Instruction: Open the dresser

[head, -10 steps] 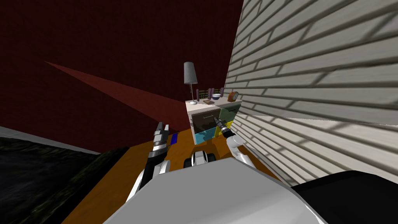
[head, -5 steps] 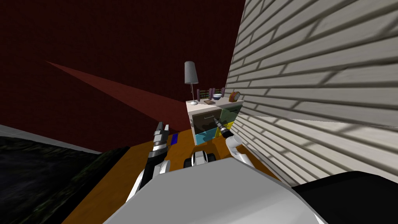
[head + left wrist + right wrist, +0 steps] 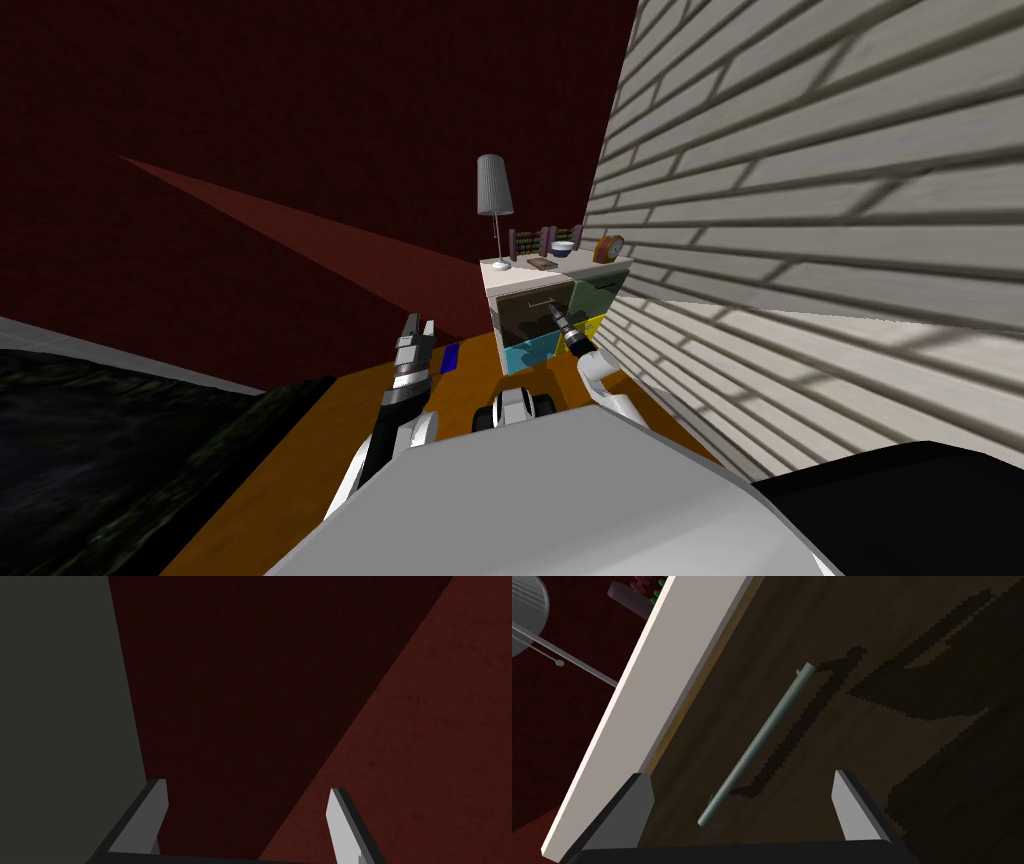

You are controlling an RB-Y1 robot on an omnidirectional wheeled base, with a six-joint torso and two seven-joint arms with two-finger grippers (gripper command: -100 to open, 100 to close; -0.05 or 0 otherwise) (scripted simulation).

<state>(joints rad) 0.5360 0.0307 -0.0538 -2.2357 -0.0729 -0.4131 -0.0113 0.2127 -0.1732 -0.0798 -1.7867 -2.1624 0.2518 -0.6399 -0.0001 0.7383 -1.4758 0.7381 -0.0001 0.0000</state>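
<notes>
A small white dresser [image 3: 500, 268] with a dark brown top drawer [image 3: 530, 310], green, cyan and yellow fronts stands against the brick wall. My right gripper [image 3: 556, 316] hangs just in front of the brown drawer. In the right wrist view its fingers [image 3: 641, 803] stand open, and the grey bar handle [image 3: 762, 738] runs slantwise between and beyond them, untouched. The brown drawer front [image 3: 892, 651] lies behind the handle, under the white top edge [image 3: 657, 696]. My left gripper [image 3: 416, 330] is open, held off to the left of the dresser, with empty fingers [image 3: 345, 826].
A grey lamp [image 3: 493, 188], books, a bowl and an orange clock [image 3: 607, 248] stand on the dresser top. A pale brick wall [image 3: 820, 200] runs close along my right. A dark red wall lies behind, an orange floor [image 3: 300, 450] below, with a small blue thing [image 3: 449, 356] on it.
My view has drifted slightly, so the dresser sits a little further right. The right gripper has crept forward toward the brown drawer's handle. The left arm has stayed still.
</notes>
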